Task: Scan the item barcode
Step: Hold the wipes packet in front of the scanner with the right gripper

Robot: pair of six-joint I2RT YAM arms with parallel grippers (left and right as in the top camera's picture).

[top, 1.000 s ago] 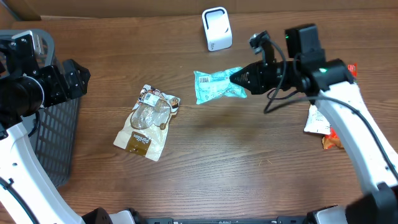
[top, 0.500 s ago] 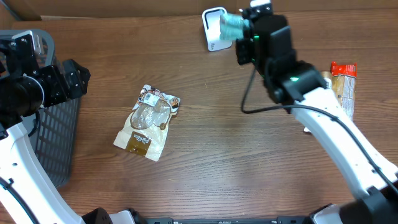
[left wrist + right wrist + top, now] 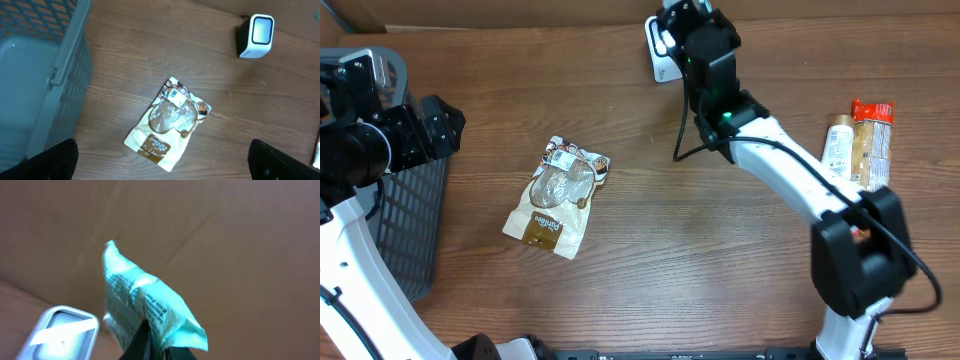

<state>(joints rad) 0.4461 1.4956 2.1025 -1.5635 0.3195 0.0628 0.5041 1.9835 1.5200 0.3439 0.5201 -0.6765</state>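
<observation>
The step in hand is the scan itself: the right gripper [image 3: 150, 347] is clamped shut on the lower edge of the teal packet [image 3: 140, 300] and holds it in the air at the far edge of the table, just above the white scanner [image 3: 62, 332]. In the right wrist view the packet stands up from the jaws, with small print along one face. Whether a barcode sits there, or faces the scanner's window, cannot be made out. The next move probably calls for turning or tilting the packet so its code meets the window squarely, while keeping the pinch firm on the thin film. The left gripper [image 3: 435, 125] hangs with its fingers spread wide and empty beside the basket [image 3: 410, 230]. A brown snack pouch [image 3: 557, 195] lies flat on the table.
</observation>
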